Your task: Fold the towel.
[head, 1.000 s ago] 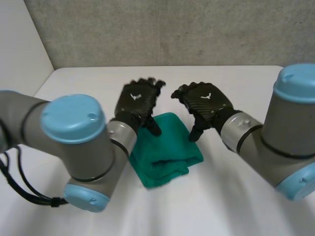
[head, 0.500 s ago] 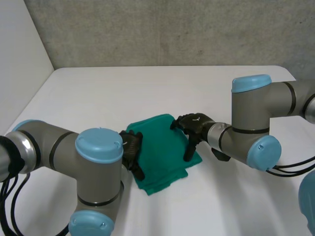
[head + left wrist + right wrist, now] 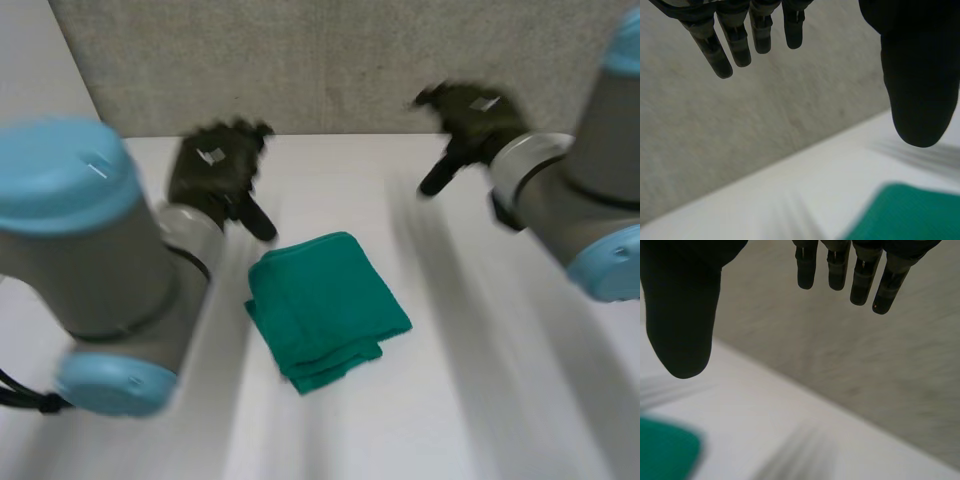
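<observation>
A green towel (image 3: pixel 325 305) lies folded into a small thick rectangle in the middle of the white table (image 3: pixel 470 400). My left hand (image 3: pixel 212 172) hangs in the air behind the towel's left side, fingers straight, holding nothing. My right hand (image 3: pixel 470 112) is raised higher at the far right, well clear of the towel, open and empty too. In the left wrist view the fingers (image 3: pixel 735 42) and thumb (image 3: pixel 920 85) are spread, with a corner of the towel (image 3: pixel 905 212) below them. In the right wrist view the fingers (image 3: pixel 860 275) are straight, and a towel corner (image 3: pixel 665 450) lies under the thumb.
A grey textured wall (image 3: pixel 330 60) stands along the table's far edge. My two arms, left arm (image 3: pixel 90 250) and right arm (image 3: pixel 590 200), flank the towel at the sides.
Both hands have lifted off the towel and swung up and back toward the far edge, the right one farthest. The towel stays folded where it lay.
</observation>
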Motion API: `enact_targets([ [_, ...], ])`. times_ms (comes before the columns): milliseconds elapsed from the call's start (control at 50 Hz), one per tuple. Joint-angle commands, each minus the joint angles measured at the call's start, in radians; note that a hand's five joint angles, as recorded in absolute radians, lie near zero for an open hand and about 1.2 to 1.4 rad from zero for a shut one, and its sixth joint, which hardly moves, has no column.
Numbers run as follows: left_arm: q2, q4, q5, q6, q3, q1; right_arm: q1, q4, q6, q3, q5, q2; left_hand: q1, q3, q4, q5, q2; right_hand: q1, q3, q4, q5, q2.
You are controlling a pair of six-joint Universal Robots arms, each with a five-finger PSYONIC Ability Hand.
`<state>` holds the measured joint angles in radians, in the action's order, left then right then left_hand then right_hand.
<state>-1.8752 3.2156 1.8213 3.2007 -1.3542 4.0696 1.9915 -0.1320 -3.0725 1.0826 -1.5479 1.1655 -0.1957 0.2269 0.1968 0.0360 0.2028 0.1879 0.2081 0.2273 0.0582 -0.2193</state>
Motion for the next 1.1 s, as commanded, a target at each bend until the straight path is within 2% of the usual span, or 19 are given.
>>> enact_targets([
  [20,0.119,-0.174,-0.146,-0.061,0.083,0.181,-0.085,0.029,0.028,0.066,-0.133,0.143,0.009,-0.04,-0.01,-0.023,-0.016,-0.013,-0.034,-0.053,-0.058,0.045],
  [80,0.148,-0.218,-0.2,-0.091,0.089,0.236,-0.099,0.025,0.06,0.08,-0.13,0.155,0.009,-0.04,-0.01,-0.023,-0.016,-0.013,-0.034,-0.053,-0.058,0.045],
  [200,0.182,-0.221,-0.221,-0.099,0.083,0.265,-0.096,0.005,0.063,0.08,-0.129,0.16,0.009,-0.04,-0.01,-0.023,-0.016,-0.013,-0.034,-0.053,-0.058,0.045],
  [400,0.194,-0.221,-0.221,-0.094,0.05,0.265,-0.089,0.011,0.067,0.112,-0.089,0.164,0.017,-0.049,-0.019,-0.032,-0.025,-0.013,-0.034,-0.053,-0.058,0.045],
  [720,0.218,-0.212,-0.221,-0.091,0.007,0.258,-0.08,0.02,0.07,0.129,-0.093,0.194,0.017,-0.049,-0.019,-0.032,-0.025,-0.013,-0.034,-0.053,-0.058,0.045],
  [900,0.248,-0.143,-0.221,-0.088,-0.028,0.255,-0.079,0.02,0.07,0.132,-0.092,0.206,0.017,-0.049,-0.019,-0.032,-0.025,-0.013,-0.034,-0.053,-0.058,0.045],
  [1100,0.257,-0.131,-0.221,-0.088,-0.034,0.256,-0.079,0.02,0.07,0.132,-0.09,0.207,0.017,-0.049,-0.019,-0.032,-0.025,-0.013,-0.034,-0.053,-0.058,0.045],
])
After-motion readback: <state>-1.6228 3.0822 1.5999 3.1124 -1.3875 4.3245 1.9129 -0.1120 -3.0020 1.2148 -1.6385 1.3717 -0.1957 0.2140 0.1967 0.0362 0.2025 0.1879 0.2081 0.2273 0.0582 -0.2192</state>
